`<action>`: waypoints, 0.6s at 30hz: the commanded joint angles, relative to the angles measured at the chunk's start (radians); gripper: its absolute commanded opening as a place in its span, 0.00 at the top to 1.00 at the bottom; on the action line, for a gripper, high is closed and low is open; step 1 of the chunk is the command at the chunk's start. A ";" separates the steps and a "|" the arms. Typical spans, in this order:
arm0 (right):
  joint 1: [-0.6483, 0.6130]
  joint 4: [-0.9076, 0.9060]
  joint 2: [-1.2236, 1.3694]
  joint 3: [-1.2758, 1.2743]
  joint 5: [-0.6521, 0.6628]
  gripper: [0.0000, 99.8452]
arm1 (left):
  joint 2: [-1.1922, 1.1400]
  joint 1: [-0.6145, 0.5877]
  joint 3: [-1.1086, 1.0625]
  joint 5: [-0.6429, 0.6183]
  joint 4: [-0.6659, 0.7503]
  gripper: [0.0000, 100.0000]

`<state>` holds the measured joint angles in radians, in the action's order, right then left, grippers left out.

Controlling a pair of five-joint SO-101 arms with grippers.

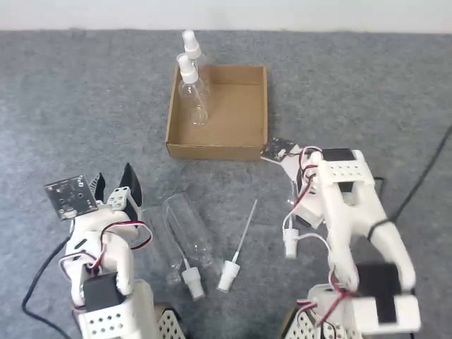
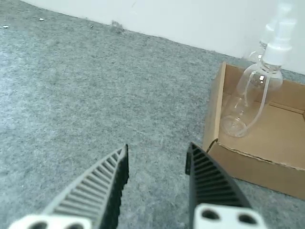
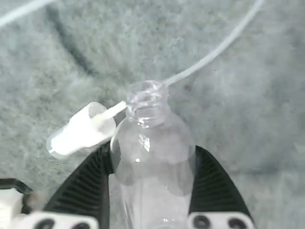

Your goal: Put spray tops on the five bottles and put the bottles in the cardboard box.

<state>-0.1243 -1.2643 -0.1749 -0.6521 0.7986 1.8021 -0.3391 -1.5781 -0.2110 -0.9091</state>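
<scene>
Here the right hand (image 3: 153, 153) pinches an uncapped bottle (image 3: 152, 136); the left hand (image 2: 157, 150) is spread, empty.

Your left gripper (image 1: 114, 182) is held close to its base with the jaws spread wide, while your right arm (image 1: 349, 205) reaches forward and its gripper (image 3: 152, 157) pinches a clear bottle (image 3: 151, 143) from both sides.
</scene>
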 commanded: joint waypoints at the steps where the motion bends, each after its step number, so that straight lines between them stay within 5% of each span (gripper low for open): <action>1: 0.004 -0.070 -0.168 0.057 -0.074 0.94 | 0.017 0.000 0.010 0.009 -0.002 0.81; 18: 0.004 -0.206 -0.622 0.054 -0.470 0.94 | 0.017 0.000 0.010 0.009 -0.003 0.81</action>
<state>-0.1243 -1.4592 -0.7058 -0.6521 0.4150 1.8021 -0.3391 -1.5781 -0.2110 -0.9091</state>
